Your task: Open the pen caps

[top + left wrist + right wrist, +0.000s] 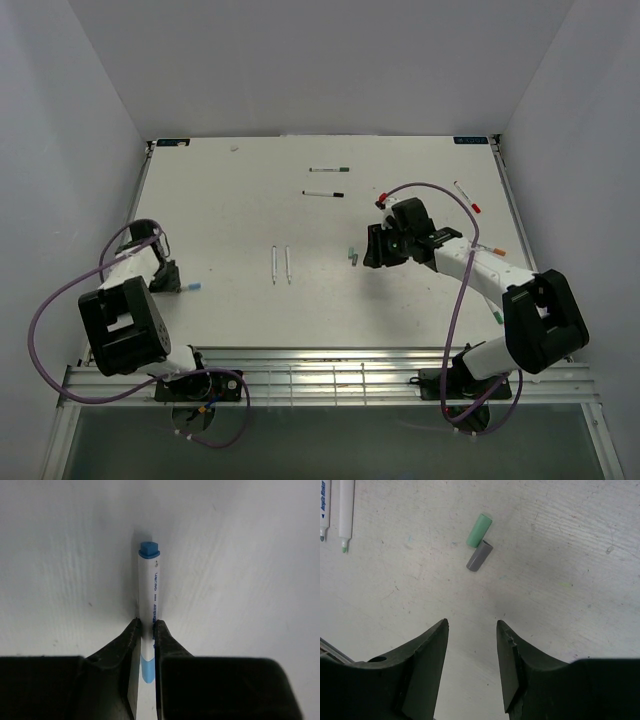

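Two loose caps, green cap (479, 529) touching grey cap (479, 556), lie on the surface (570, 555) ahead of the parted right fingers (431, 650). The left fingers (125, 642) clamp a blue-ended pen (149, 595) by its white barrel.

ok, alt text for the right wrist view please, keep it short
The right gripper is open and empty, its two dark fingers at the bottom edge over the white table. Ahead lie two loose caps close together, a green cap and a grey cap; two white pens with bare tips show top left.
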`<state>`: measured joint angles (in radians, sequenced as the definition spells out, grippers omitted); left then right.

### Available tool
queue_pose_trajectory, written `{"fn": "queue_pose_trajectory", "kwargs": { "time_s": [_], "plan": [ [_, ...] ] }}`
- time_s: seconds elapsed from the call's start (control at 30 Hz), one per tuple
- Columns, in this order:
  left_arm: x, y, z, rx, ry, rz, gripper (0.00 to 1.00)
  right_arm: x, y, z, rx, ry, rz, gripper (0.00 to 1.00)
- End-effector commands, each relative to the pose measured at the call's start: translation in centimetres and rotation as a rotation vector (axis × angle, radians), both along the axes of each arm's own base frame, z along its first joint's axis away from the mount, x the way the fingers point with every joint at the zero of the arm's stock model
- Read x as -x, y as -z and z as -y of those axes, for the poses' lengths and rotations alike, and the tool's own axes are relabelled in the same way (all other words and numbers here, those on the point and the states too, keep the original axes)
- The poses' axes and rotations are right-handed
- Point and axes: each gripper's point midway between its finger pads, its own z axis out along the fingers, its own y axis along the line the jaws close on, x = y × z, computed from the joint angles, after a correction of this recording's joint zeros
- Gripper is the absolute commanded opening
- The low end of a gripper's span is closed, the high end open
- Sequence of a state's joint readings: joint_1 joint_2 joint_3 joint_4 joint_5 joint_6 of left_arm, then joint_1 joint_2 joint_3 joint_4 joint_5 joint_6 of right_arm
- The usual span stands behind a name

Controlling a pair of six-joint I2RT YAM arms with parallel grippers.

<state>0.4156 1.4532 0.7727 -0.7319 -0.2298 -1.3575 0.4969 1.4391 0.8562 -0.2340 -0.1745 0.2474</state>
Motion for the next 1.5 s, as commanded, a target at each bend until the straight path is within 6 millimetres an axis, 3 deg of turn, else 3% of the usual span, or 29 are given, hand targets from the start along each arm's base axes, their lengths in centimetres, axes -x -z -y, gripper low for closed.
{"fn": "queue_pose_trajectory", "kwargs": {
  "time_s": [0.0,0.07,0.13,0.2,0.33,0.37,0.43,0.47,0.67,0.87,1.2,1.3,1.47],
  "plan": [
    [-4.2,-3.4,4.6,0.004,0.211,0.177,0.0,-0.6,-1.5,-0.3,-0.05,0.021,0.052,0.49],
    [-6.3,-5.5,6.8,-0.013,0.318,0.262,0.0,-0.3,-1.8,-0.5,-0.073,0.021,0.049,0.5],
    [-8.4,-7.8,10.4,-0.023,0.465,0.383,0.0,0.1,-2.1,-0.8,-0.096,0.014,0.049,0.52],
    [-9.1,-9.5,14.1,-0.015,0.625,0.463,0.0,0.2,-2.7,-1.0,-0.124,0.014,0.05,0.55],
    [-11.1,-13.5,19.5,-0.03,0.874,0.715,0.0,1.3,-4.1,-2.8,-0.239,-0.046,0.022,0.56],
    [-10.8,-13.6,20.8,-0.011,0.937,0.756,0.0,1.9,-4.1,-3.3,-0.271,-0.069,0.009,0.57],
    [-10.6,-15.4,24.2,0.007,1.073,0.873,0.0,2.6,-6.3,-5.4,-0.412,-0.141,0.024,0.58],
    [-9.9,-15.3,26.0,0.029,1.14,0.898,0.0,2.9,-6.8,-6.1,-0.458,-0.167,0.024,0.59],
    [-7.5,-16.7,32.6,0.076,1.361,1.075,0.0,4.3,-9.5,-10.1,-0.681,-0.254,-0.009,0.68],
    [-5.9,-17.3,35.3,0.096,1.417,1.134,0.0,3.9,-10.4,-13.1,-0.731,-0.291,-0.032,0.7],
    [-5.5,-17.0,36.8,0.145,1.425,1.121,0.0,4.2,-11.1,-14.8,-0.823,-0.323,-0.04,0.65],
    [-5.4,-16.8,36.9,0.159,1.413,1.113,0.0,4.5,-10.6,-15.1,-0.83,-0.329,-0.074,0.55],
    [-5.7,-17.2,36.9,0.171,1.378,1.121,0.0,5.3,-10.6,-15.4,-0.865,-0.355,-0.081,0.28]
  ]
}}
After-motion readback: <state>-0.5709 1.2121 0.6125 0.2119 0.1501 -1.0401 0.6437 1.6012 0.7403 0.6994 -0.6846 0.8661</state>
